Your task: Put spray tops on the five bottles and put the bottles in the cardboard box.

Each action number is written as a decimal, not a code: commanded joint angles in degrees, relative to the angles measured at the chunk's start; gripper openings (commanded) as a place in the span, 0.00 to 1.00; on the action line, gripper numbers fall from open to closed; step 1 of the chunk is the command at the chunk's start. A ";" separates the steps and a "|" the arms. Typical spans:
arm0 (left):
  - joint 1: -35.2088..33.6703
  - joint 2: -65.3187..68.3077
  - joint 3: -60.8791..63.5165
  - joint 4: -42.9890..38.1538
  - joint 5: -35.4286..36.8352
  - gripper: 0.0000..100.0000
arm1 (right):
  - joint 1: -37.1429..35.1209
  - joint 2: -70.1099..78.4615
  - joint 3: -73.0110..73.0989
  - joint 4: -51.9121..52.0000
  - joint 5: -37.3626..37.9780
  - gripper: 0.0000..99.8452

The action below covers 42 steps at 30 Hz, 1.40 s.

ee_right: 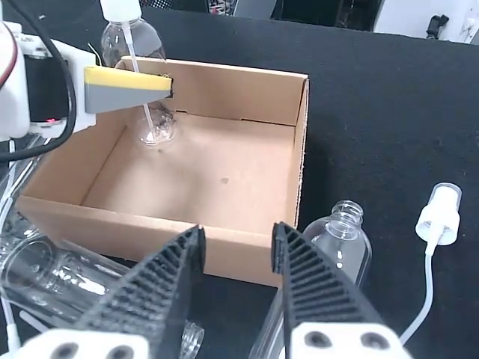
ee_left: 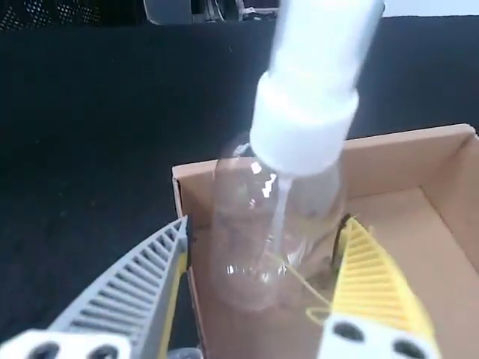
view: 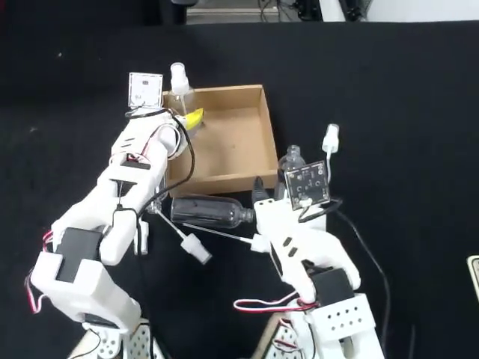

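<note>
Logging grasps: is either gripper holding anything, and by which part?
The left gripper is open around the clear plastic bottle with a white spray top, not holding it; the right gripper is open, holding nothing.

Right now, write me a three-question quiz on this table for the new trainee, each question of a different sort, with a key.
1. True or false: the cardboard box holds five bottles.
2. Pick one. The right gripper has its jaws: A) open with nothing between them; B) shut on a spray top; C) shut on a bottle.
3. Fill in the blank: the bottle lying just outside the box has no ___ on its neck.

Key
1. False
2. A
3. spray top; a loose one is next to that bottle.
</note>
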 commanded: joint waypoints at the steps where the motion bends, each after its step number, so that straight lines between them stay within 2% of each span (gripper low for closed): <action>1: 0.22 -4.31 -2.24 0.97 -0.26 0.30 | 0.70 -1.71 -1.98 0.00 0.44 0.13; 4: -0.04 -8.44 -1.36 5.19 0.00 0.30 | 0.70 -1.71 -1.98 0.00 0.44 0.13; 9: 0.57 -15.74 -1.98 19.69 0.18 0.29 | 0.70 -1.71 -1.98 0.00 0.44 0.13; 21: -1.27 -28.22 -1.98 42.99 0.09 0.29 | 0.70 -1.71 -1.98 -0.18 0.44 0.13; 26: -5.58 -34.11 -2.42 47.03 -0.26 0.29 | 0.70 -1.71 -1.98 -0.09 0.44 0.13; 28: -8.04 -37.45 -3.82 52.57 -0.62 0.29 | 0.70 -1.71 -1.98 0.00 0.44 0.13; 35: -18.59 -39.74 -11.12 76.04 -13.10 0.29 | 0.35 -1.71 -2.07 0.09 0.44 0.13; 40: -25.54 -36.13 -11.03 87.82 -34.29 0.29 | 0.35 -1.71 -2.07 0.18 0.44 0.13; 42: -26.95 -35.25 -10.95 90.90 -40.00 0.29 | 0.35 -1.71 -2.07 0.18 0.44 0.13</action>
